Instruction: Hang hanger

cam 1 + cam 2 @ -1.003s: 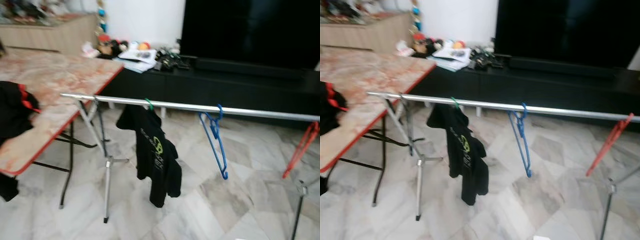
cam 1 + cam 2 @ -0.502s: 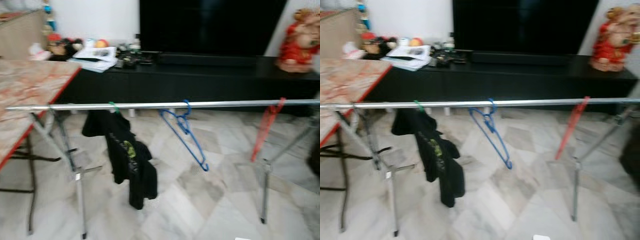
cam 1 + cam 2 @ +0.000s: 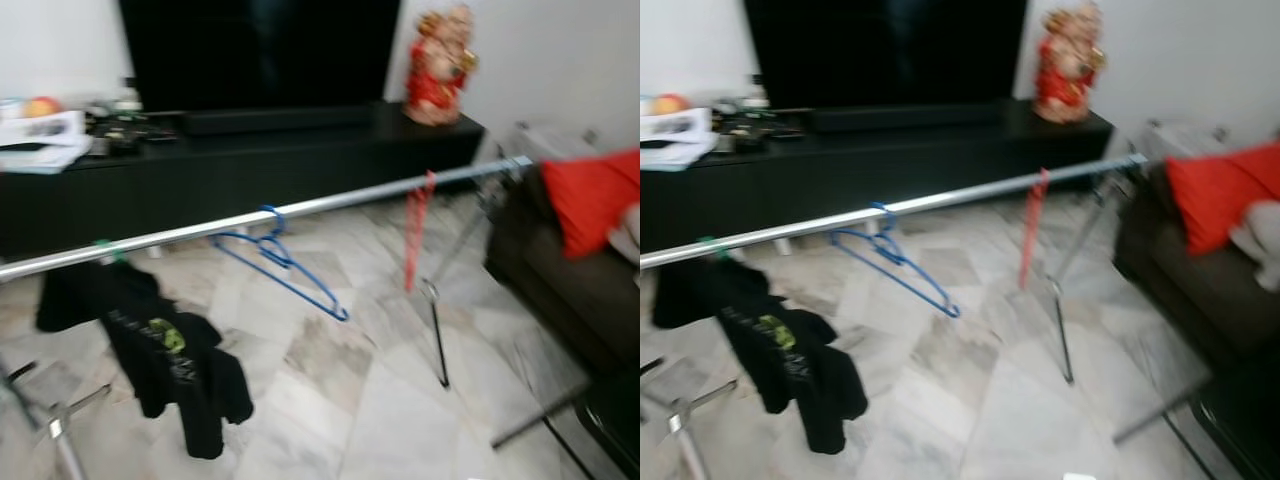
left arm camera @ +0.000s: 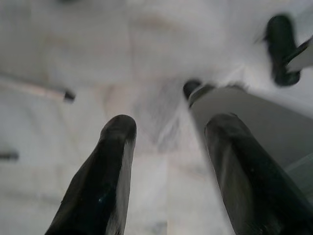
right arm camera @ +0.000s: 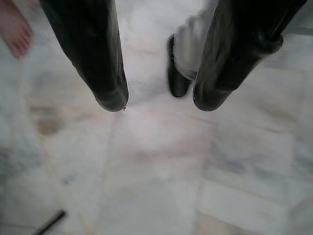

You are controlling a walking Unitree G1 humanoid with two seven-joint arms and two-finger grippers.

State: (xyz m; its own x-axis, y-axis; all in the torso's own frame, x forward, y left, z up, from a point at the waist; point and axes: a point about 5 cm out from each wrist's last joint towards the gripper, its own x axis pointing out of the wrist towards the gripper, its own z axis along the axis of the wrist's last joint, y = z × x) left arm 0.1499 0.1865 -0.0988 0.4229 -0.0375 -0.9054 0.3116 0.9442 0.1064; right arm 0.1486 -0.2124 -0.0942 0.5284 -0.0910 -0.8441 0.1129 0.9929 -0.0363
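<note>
Silver rail [image 3: 300, 206] carries black shirt [image 3: 160, 350], blue hanger [image 3: 285, 280], red hanger [image 3: 414, 230]; left pincer [image 4: 168, 132], right pincer [image 5: 159, 100] both spread, empty

You're looking at a pale marble floor [image 3: 380, 400] with grey veining. Along the far white wall [image 3: 540, 60] runs a low black cabinet [image 3: 250, 170] with a big dark TV [image 3: 260, 50] on it, papers [image 3: 40, 135] at the left end and a red figurine [image 3: 438, 65] at the right. A dark sofa [image 3: 560, 280] with a red cushion [image 3: 590, 195] stands on the right.
</note>
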